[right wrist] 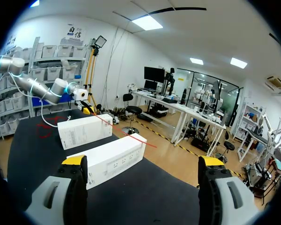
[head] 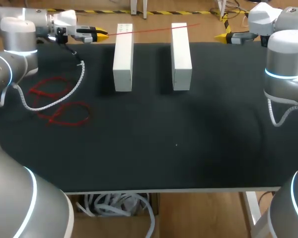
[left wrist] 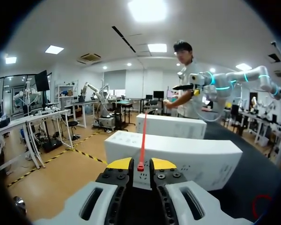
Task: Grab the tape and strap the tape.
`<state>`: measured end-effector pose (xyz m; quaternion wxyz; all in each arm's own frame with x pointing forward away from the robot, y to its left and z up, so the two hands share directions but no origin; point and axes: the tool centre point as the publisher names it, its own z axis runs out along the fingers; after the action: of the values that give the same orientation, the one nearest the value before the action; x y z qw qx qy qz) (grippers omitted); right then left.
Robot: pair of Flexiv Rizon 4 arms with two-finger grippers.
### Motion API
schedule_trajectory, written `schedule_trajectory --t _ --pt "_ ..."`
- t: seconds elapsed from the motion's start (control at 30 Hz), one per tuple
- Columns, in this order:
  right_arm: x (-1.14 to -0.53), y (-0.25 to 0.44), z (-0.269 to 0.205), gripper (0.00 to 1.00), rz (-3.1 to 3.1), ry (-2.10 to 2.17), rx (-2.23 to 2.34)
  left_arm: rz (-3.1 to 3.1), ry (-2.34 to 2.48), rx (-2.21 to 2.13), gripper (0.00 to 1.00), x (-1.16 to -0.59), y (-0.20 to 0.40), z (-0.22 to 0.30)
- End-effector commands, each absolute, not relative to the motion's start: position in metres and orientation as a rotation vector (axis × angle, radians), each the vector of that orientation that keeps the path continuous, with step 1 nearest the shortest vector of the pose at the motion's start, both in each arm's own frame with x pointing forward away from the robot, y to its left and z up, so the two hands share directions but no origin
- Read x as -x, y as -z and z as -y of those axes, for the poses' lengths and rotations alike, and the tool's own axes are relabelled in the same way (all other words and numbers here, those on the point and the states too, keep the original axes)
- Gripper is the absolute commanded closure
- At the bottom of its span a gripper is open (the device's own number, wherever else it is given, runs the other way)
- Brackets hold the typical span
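Note:
A thin red tie point(head: 154, 29) lies across the far ends of two white boxes, the left box point(head: 123, 57) and the right box point(head: 181, 54). My left gripper point(head: 102, 34) at the far left is part open around the tie's end. In the left wrist view the tie's head point(left wrist: 140, 166) sits loose between the yellow tips, and the strip point(left wrist: 143, 136) runs out over the near box point(left wrist: 178, 154). My right gripper point(head: 221, 36) stands open at the far right, apart from the tie's free end; nothing is between its fingers point(right wrist: 143, 161).
A loose heap of red ties point(head: 59, 104) lies on the black table point(head: 164, 144) at the left, under the left arm's coiled white cable point(head: 64, 94). The boxes stand side by side near the far edge.

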<state>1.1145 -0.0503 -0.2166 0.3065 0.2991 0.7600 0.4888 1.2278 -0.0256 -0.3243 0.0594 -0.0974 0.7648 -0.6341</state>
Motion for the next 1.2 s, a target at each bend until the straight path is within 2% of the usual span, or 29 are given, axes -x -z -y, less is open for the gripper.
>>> schedule_trajectory --t 0.03,0.23,0.33,0.6,0.7,0.87,1.03,1.07,1.2 --pt "-1.1142 0.2166 0.0502 0.0 -2.011 -1.293 -0.792 -2.423 2.049 0.116 0.77 -1.235 0.33 0.0242" --pt "-1.1142 0.2166 0.0502 0.0 -2.011 -1.293 -0.792 -2.413 2.056 0.12 0.8 -1.2348 0.33 0.0247" --pt "-1.1142 0.2166 0.0502 0.0 -2.011 -1.293 -0.792 -2.415 2.052 0.121 0.85 -1.2343 0.3299 0.0246" --pt "-1.1142 0.2166 0.0502 0.0 -2.011 -1.293 -0.792 -2.414 2.048 0.127 0.81 -1.2333 0.3305 0.0238" --pt "-1.1142 0.2166 0.0502 0.0 -2.011 -1.293 -0.792 -2.414 2.048 0.126 0.85 -1.2334 0.3303 0.0237" --pt "-1.1142 0.2166 0.0502 0.0 -2.011 -1.293 -0.792 -2.413 2.049 0.124 0.86 -1.234 0.3294 0.0241" --pt "-1.1142 0.2166 0.0502 0.0 -2.011 -1.293 -0.792 -2.417 2.045 0.129 0.95 -1.235 0.33 0.0244" --pt "-1.1142 0.2166 0.0502 0.0 -2.011 -1.293 -0.792 -2.417 2.046 0.127 1.0 -1.235 0.33 0.0244" --pt "-1.1142 0.2166 0.0502 0.0 -2.011 -1.293 -0.792 -2.421 2.044 0.122 1.0 -1.2352 0.3302 0.0243"
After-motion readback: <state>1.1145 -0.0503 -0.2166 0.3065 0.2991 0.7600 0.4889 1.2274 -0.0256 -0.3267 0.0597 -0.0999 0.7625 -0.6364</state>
